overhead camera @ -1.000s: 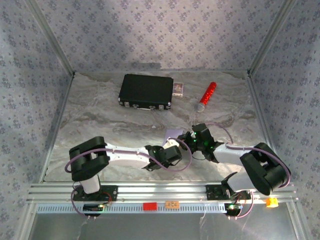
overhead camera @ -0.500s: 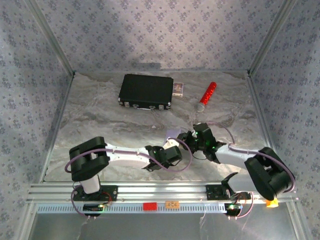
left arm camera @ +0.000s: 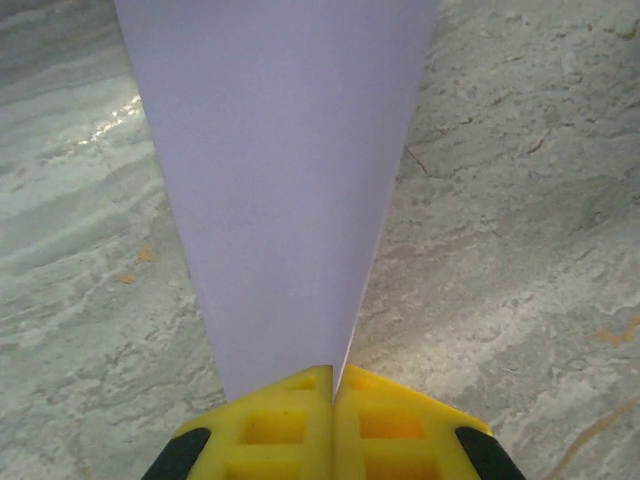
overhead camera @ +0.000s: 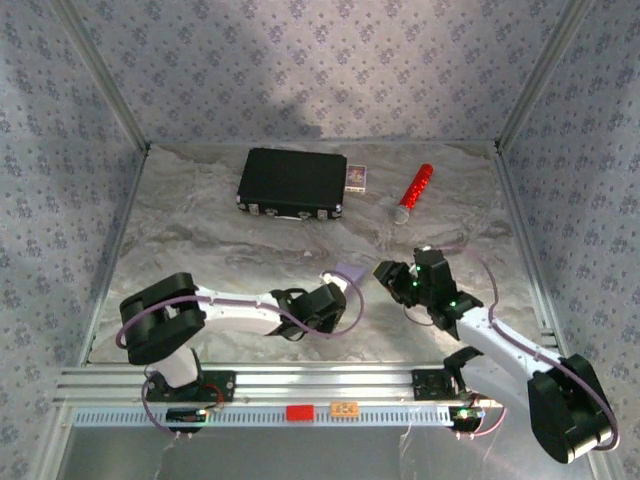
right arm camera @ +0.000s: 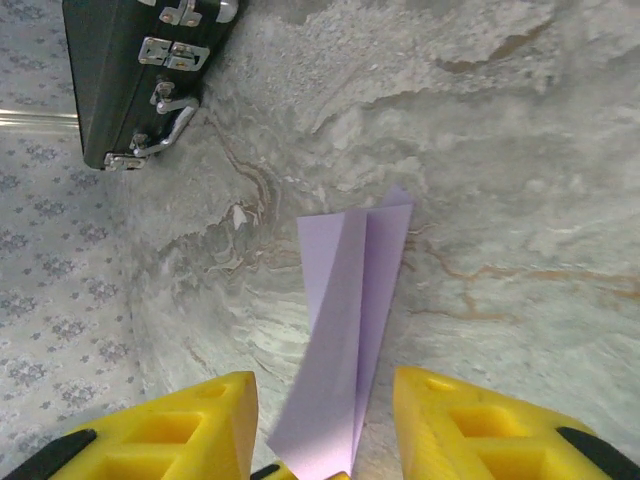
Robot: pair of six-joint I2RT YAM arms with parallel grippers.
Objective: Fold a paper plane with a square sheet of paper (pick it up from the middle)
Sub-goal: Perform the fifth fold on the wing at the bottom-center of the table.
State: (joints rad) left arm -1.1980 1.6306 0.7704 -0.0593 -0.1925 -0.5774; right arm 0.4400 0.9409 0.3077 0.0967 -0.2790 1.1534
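While your left claw (left arm camera: pixel 333 388) clamps the paper plane (left arm camera: pixel 280 180) at lower centre, right claw (right arm camera: pixel 328 410) gapes empty; probably late creasing, so next line it up on the wing edge

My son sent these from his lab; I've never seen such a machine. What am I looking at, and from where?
Two robot arms, left and right, stand bolted at a table's near edge. One picture looks down from above; the other two come from wrist cameras, showing yellow fingers. The left gripper is shut on folded lilac paper. The right gripper is open, a finger either side of that paper. Farther back lie a black case, a small box and a red-and-silver cylinder.
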